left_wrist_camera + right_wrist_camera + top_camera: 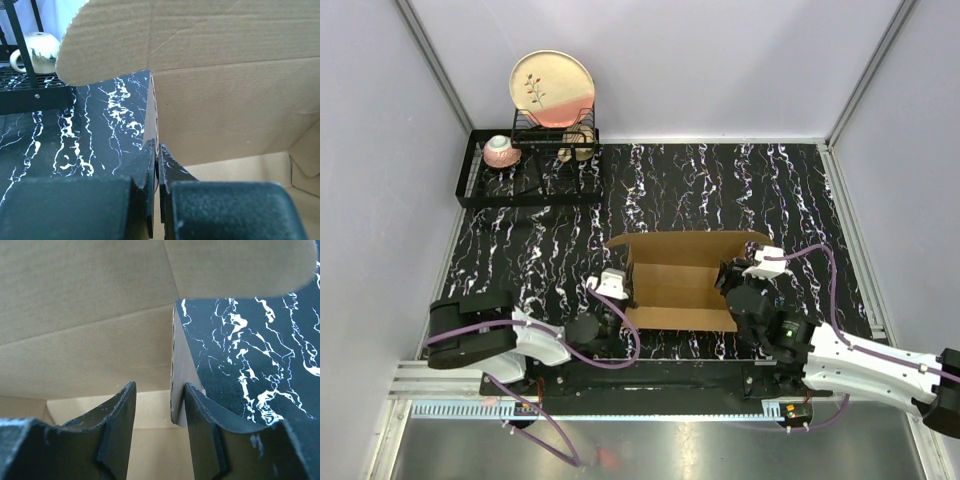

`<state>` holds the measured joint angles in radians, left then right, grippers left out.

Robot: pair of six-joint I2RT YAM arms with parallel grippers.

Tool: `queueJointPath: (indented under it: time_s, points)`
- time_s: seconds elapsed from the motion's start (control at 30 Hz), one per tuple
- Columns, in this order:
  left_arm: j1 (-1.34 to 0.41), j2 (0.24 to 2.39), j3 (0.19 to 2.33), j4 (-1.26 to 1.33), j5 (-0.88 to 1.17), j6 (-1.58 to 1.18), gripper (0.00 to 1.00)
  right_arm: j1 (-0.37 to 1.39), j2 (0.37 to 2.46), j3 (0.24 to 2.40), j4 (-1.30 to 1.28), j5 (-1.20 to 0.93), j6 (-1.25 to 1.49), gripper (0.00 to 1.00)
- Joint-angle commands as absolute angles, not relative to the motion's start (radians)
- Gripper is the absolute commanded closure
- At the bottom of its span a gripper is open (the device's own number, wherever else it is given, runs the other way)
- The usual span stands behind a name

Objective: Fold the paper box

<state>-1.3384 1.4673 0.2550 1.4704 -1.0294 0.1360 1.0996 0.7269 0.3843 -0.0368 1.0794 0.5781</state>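
1. The paper box is sitting on the worktop, walls standing and flaps hanging open. It looks roughly half folded, with closing remaining.
2. The left gripper is pinching its left wall.
3. The right gripper is straddling the right wall, spread.

The brown cardboard paper box sat open-topped on the black marbled table, walls upright, flaps splayed outward at its far corners.
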Motion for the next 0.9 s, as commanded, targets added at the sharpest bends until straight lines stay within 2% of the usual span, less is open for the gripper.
queueJointPath:
  time_s: [0.0,0.17,0.3,0.33,0.4,0.43,0.47,0.57,0.7,0.87]
  points:
    - [-1.373,1.563,0.23,1.666,-1.015,0.107,0.99,1.127,0.658,0.46,-0.192,1.045,0.666,0.49]
    - [-1.379,1.64,0.248,1.666,-1.103,0.107,1.0,1.127,0.601,0.482,-0.236,1.035,0.644,0.43]
    - [-1.371,1.689,0.276,1.666,-1.195,0.123,1.0,1.127,0.592,0.477,-0.209,1.009,0.602,0.28]
    - [-1.367,1.698,0.284,1.666,-1.203,0.127,0.97,1.127,0.597,0.479,-0.201,1.0,0.6,0.26]
    - [-1.358,1.709,0.301,1.666,-1.223,0.138,0.88,1.127,0.624,0.48,-0.207,0.999,0.617,0.25]
    - [-1.356,1.709,0.305,1.666,-1.226,0.141,0.8,1.127,0.632,0.482,-0.224,0.996,0.626,0.25]
    - [-1.356,1.698,0.305,1.666,-1.227,0.147,0.64,1.127,0.64,0.483,-0.232,0.994,0.633,0.25]
    - [-1.364,1.648,0.279,1.666,-1.233,0.144,0.32,1.127,0.635,0.482,-0.278,0.991,0.669,0.24]
    - [-1.408,1.556,0.247,1.666,-1.247,0.205,0.24,1.127,0.586,0.476,-0.301,0.988,0.672,0.24]
    - [-1.489,1.424,0.23,1.666,-1.29,0.317,0.21,1.127,0.531,0.52,-0.343,0.989,0.643,0.23]
